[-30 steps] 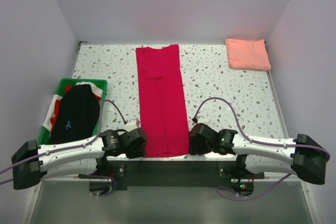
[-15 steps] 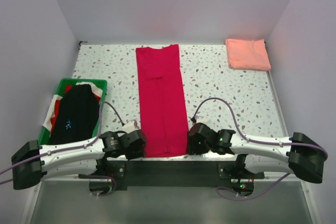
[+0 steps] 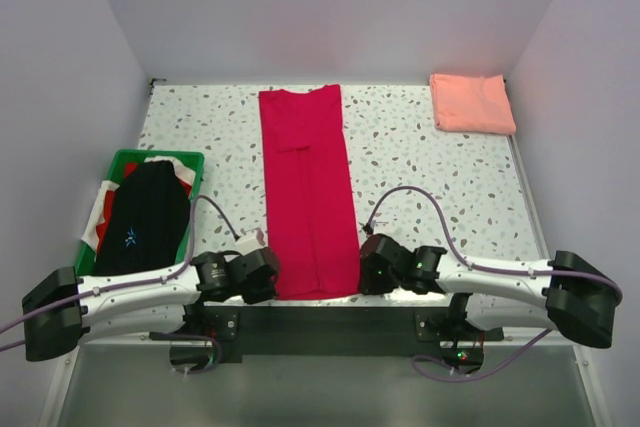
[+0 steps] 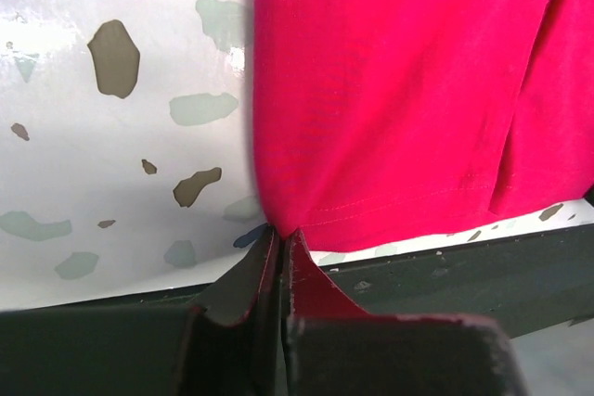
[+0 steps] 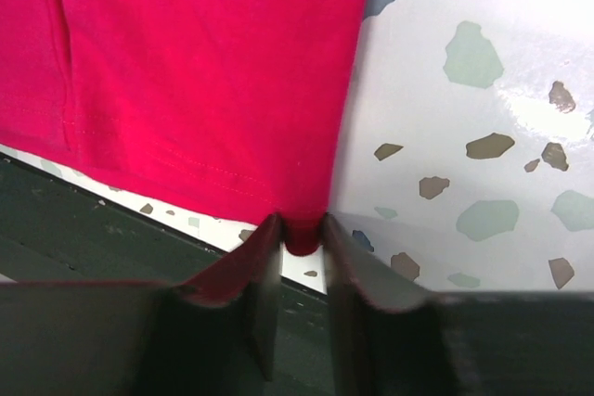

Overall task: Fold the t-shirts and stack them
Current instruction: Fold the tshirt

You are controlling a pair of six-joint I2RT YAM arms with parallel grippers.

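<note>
In the middle of the top view, on the speckled white surface (image 3: 420, 157): a red t-shirt (image 3: 308, 187), folded into one long strip. Runs from the upper middle of the frame down to the lower middle, right to the near edge of the surface. Lies flat and smooth all the way.

In the upper right corner of the surface: a pink t-shirt (image 3: 472, 103), folded into a small square. Sits well apart from the red t-shirt.

At the left of the frame: a green crate (image 3: 112, 160), with a black piece of clothing (image 3: 148, 215) on top and some red and white cloth under it.

At the lower left, at the bottom left corner of the red t-shirt: the left fingers (image 3: 266, 272). Up close in the left wrist view: pressed tight together, with the corner of the red cloth pinched between them. Clenched on the red t-shirt at its hem.

At the lower right, at the bottom right corner of the strip: the right fingers (image 3: 367, 269). Up close in the right wrist view: a little bunch of red cloth in the narrow gap between them, touching both sides. Grasping that corner of the red t-shirt too.

Both corners low down, just at the front edge of the surface.
</note>
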